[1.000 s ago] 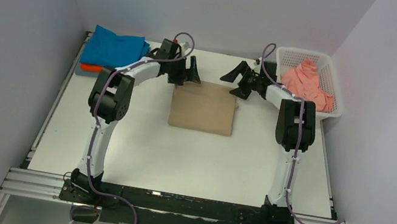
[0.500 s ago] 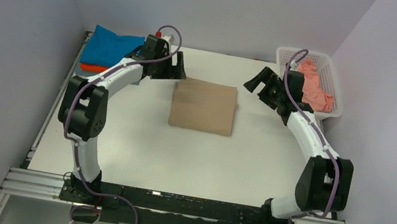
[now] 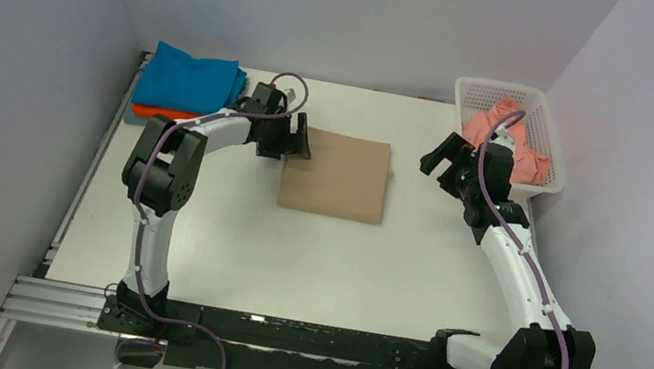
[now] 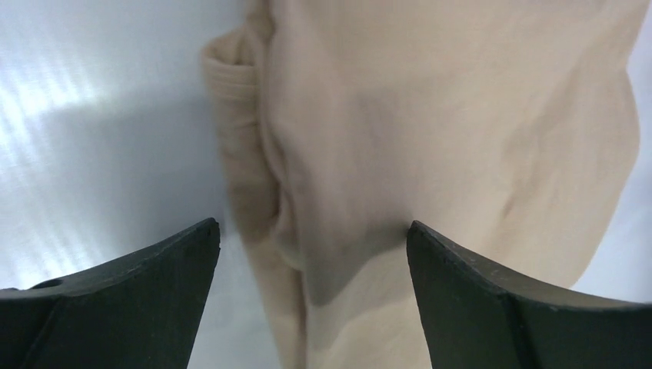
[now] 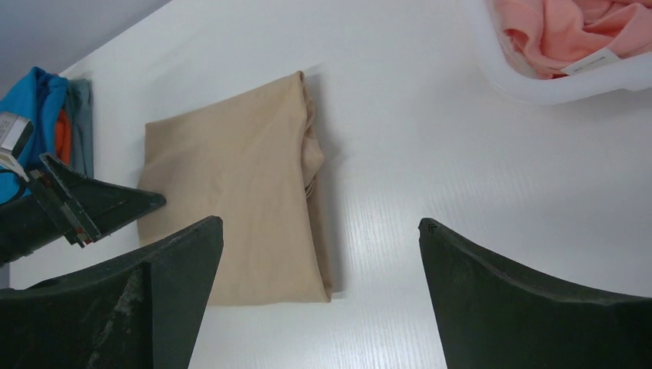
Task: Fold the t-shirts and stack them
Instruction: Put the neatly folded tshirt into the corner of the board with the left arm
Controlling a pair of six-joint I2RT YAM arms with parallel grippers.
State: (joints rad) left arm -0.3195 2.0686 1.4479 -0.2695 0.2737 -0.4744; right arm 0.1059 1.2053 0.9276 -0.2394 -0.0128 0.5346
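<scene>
change: 1 s ago both grippers sat at the 2 far corners of the tan t-shirt [image 3: 334, 178]; they then swung outward, and now only the left one is back at the cloth
left gripper [image 3: 299, 144]: at the tan shirt's left edge, near its far-left corner; jaws spread wide, holding nothing; in the wrist view they straddle the thick folded edge without pinching it
right gripper [image 3: 438, 153]: pulled off to the right, apart from the shirt, between it and the basket [image 3: 555, 133]; jaws wide open, empty, pointing back at the shirt
tan t-shirt: flat folded rectangle in the far middle of the table [image 3: 309, 263]; has not shifted across the 3 top views; layered hem showing along its right edge
stack: far-left corner; blue t-shirt [image 3: 187, 79] on top, orange-red t-shirt [image 3: 149, 111] under it, a strip of grey t-shirt [image 5: 80, 115] visible beside them in the right wrist view
pink t-shirt [image 3: 504, 135]: crumpled in the basket at the far-right corner, unfolded
meaning: folding of the tan shirt looks finished; likely step is the left arm gripping this edge to carry it onto the stack
progress: roughly 3 stacked, 1 folded and waiting, 1 left to do
risk: a 1-sided grab could let the folded layers fall open on the way over
</scene>
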